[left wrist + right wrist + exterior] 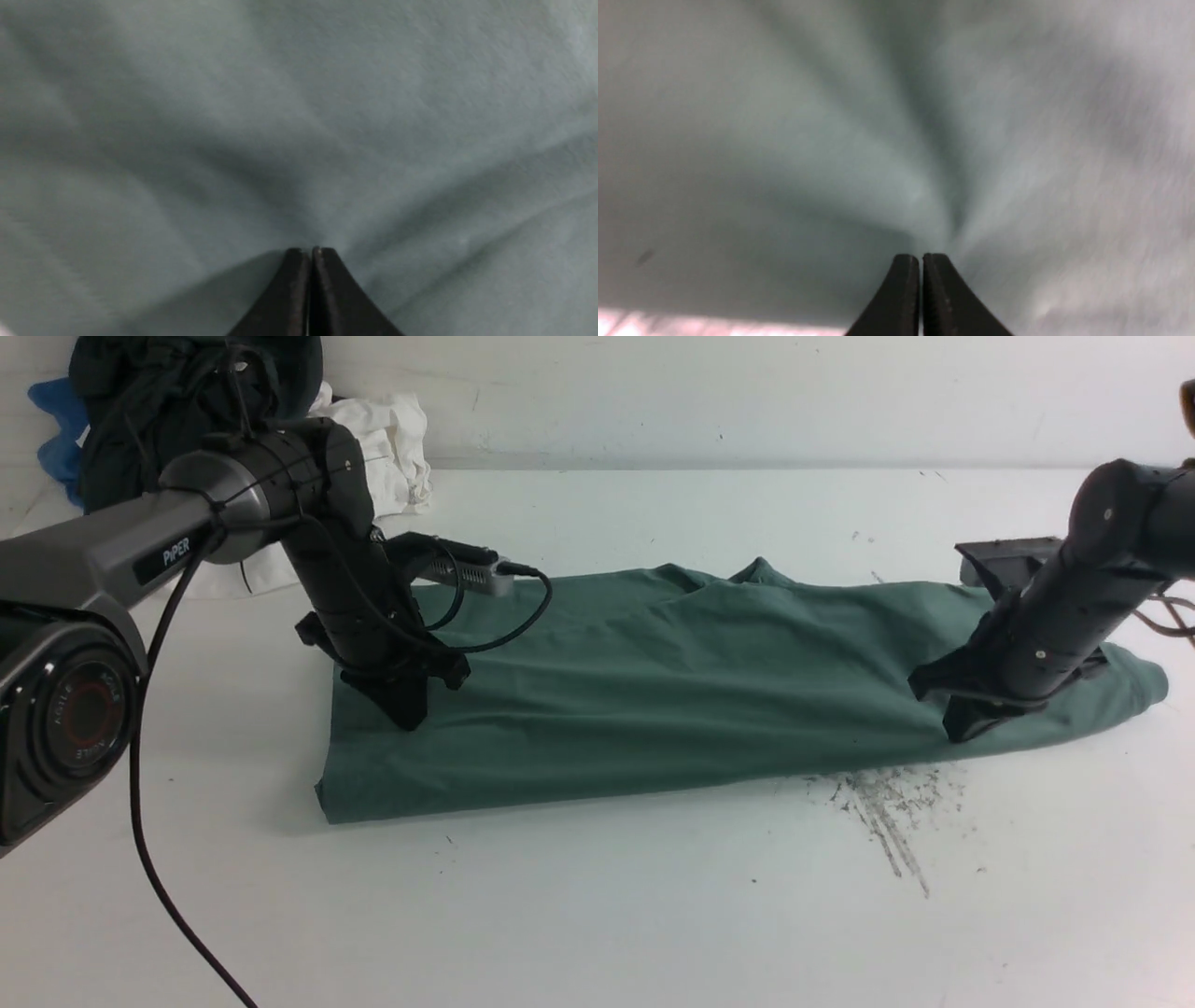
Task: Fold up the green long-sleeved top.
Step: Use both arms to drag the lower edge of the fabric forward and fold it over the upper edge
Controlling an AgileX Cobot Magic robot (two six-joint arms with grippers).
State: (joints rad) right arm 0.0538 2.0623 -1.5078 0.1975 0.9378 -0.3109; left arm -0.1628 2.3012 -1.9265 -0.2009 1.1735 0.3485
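L gripper (408, 715) & R gripper (961, 728) both pinched closed on green top (653, 691), creases fanning from tips; top lies across table (597, 915).

Soft even light; blurry wrist views.

Both arms are bent right down here. The black-and-grey jointed left arm (280, 495) comes in from the side with its elbow up high. The forearm drops steeply, so its black left gripper (408, 714) points almost straight down, jaws pressed together on a pucker of the sage-green cotton long-sleeved top (653, 691). The black right arm (1055, 607) slopes in lower, and its black right gripper (962, 726) is clamped on the same cloth too.
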